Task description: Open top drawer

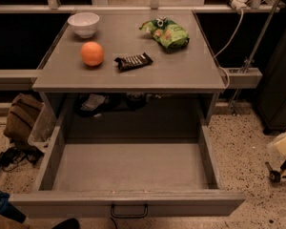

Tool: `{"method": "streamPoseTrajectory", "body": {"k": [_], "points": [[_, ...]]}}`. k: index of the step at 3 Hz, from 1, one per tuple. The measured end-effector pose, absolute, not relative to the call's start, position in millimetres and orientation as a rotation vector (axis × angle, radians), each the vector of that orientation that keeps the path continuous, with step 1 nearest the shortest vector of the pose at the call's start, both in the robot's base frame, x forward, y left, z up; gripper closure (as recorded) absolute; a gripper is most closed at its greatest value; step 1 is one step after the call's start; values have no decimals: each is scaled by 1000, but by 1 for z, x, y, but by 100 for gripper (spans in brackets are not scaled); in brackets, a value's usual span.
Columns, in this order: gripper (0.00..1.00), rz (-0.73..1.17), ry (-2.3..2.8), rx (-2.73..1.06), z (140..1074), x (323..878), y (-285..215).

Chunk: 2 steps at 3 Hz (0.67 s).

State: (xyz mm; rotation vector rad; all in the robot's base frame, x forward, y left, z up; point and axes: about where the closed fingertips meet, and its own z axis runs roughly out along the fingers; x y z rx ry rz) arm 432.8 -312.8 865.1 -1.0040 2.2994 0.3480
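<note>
The pale gripper [284, 145] sits at the frame's right edge, apart from the wide grey top drawer [128, 202]; whether it is open or closed cannot be told. The drawer stands pulled out across the lower frame. Above it, the grey tabletop [181, 70] bears a white bowl [84, 24], an orange fruit [92, 54], a dark snack bar [133, 61] and a green crinkled bag [166, 31].

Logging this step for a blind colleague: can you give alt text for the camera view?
The top drawer stands pulled wide open, handle toward the camera. On the cabinet top sit a bowl, an orange, a snack bar and a green bag; the gripper shows only at the right edge, apart from the drawer.
</note>
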Motion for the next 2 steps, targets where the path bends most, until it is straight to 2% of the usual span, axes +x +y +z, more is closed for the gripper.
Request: {"method": "streamPoseTrajectory", "body": {"k": [1,2], "points": [[0,274,2228,-899,908,410,-357],[0,155,2188,-903,951,356,-372]]}}
